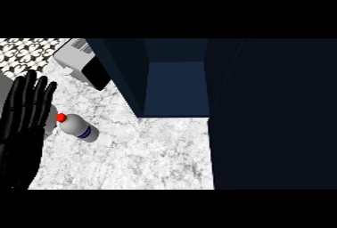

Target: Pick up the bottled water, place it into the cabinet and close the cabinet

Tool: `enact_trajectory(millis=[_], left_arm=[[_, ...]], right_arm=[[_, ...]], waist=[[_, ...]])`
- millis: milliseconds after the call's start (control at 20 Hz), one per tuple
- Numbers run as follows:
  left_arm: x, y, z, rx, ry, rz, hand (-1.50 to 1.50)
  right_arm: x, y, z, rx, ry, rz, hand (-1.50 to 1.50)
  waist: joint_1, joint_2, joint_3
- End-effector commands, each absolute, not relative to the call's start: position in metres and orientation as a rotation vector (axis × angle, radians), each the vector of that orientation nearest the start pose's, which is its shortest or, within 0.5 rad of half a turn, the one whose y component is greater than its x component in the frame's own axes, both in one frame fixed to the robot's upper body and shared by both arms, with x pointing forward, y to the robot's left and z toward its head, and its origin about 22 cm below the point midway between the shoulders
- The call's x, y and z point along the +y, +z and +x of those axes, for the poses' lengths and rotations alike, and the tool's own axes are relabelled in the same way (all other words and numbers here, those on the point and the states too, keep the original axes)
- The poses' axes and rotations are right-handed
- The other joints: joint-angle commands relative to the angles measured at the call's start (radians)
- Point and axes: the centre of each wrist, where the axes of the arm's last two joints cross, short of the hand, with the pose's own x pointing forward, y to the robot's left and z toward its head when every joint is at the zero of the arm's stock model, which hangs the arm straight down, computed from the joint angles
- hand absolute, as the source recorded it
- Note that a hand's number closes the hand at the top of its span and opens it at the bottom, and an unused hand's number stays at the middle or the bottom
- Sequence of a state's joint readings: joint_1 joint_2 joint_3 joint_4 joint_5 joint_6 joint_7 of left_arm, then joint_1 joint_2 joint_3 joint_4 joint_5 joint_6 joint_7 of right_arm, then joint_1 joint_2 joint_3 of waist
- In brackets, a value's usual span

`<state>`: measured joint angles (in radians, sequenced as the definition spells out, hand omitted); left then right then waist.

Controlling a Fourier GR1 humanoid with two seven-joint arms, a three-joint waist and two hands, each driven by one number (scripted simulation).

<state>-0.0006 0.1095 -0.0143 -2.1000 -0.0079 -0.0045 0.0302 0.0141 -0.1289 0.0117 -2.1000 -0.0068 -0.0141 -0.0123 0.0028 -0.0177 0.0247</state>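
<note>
The left hand (23,120) shows at the left edge of the head view. It is wide open, with its fingers straight and pointing up. It holds nothing and looks like it is resting. The right hand does not show at all.

The bottled water (79,128) is on the white, speckled counter (151,156), just beside the left hand. I cannot tell if the hand touches it. The bottle is pale, with a blue band low on its body and a red cap (61,117) that points up and to the left. I cannot tell for sure if it stands up or lies down.

The cabinet (174,89) is dark blue and open, to the right of the bottle and farther back. Its door (276,116) seems to be the big dark panel on the right side. A grey box with a black side (79,60) sits at the back, near the bottle but apart from it.

I think the bottle is light and easy to lift. It is round and smooth, so it could slip or roll away if it gets bumped. Its sides may be thin and bend in a little when they are squeezed. It should not break. The best place to hold it looks like the middle of the body, near the blue band, with fingers on one side and the thumb on the other. The cap looks too small to hold well.
</note>
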Motion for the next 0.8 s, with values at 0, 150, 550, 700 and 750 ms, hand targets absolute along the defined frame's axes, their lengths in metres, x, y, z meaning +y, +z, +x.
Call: enact_trajectory(millis=[0, 150, 550, 700, 750], left_arm=[[0.26, 0.123, 0.21, -2.095, -0.111, 0.136, -1.5], [0.274, 0.14, 0.218, -2.095, 0.046, 0.338, -1.5], [0.254, 0.124, 0.204, -1.825, 0.314, 0.324, -1.5], [0.248, 0.125, 0.2, -1.823, 0.286, 0.353, -1.5], [0.252, 0.121, 0.194, -1.809, 0.295, 0.37, -1.5]], right_arm=[[-0.257, 0.125, 0.198, -2.118, 0.108, -0.048, -1.5], [-0.241, 0.117, 0.177, -2.132, 0.077, 0.033, -1.5], [-0.235, 0.132, 0.134, -1.839, 0.093, 0.235, -1.5], [-0.241, 0.131, 0.119, -1.846, 0.072, 0.222, -1.5], [-0.234, 0.149, 0.113, -1.856, 0.072, 0.225, -1.5]], waist=[[-0.005, 0.017, -0.025], [-0.011, 0.016, -0.024], [-0.015, 0.013, -0.024], [-0.011, 0.015, -0.024], [-0.008, 0.015, -0.025]])
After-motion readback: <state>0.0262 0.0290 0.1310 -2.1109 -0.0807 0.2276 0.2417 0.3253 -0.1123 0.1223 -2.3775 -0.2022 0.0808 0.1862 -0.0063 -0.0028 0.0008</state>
